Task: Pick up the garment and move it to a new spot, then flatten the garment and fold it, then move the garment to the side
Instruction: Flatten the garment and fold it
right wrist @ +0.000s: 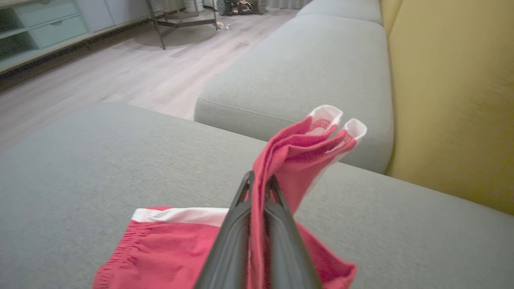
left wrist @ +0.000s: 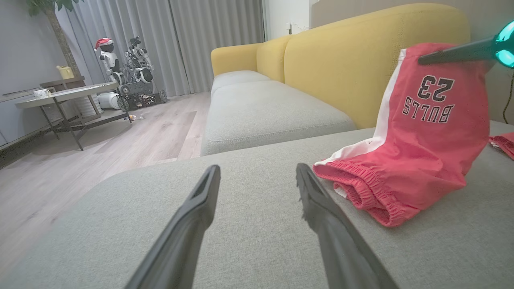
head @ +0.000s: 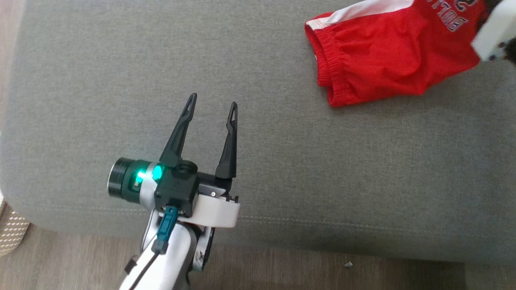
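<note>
Pinching only a thin fold, the clamped right gripper could drop the red-and-white fabric basketball shorts; the left gripper gaped empty.

Head looks down; both low wrist views share cushion and garment

Soft indoor light is falling evenly, casting faint shadows, while my wrist cameras are bending the frame edges and blur is smearing my right arm in the head view's upper right.
</note>
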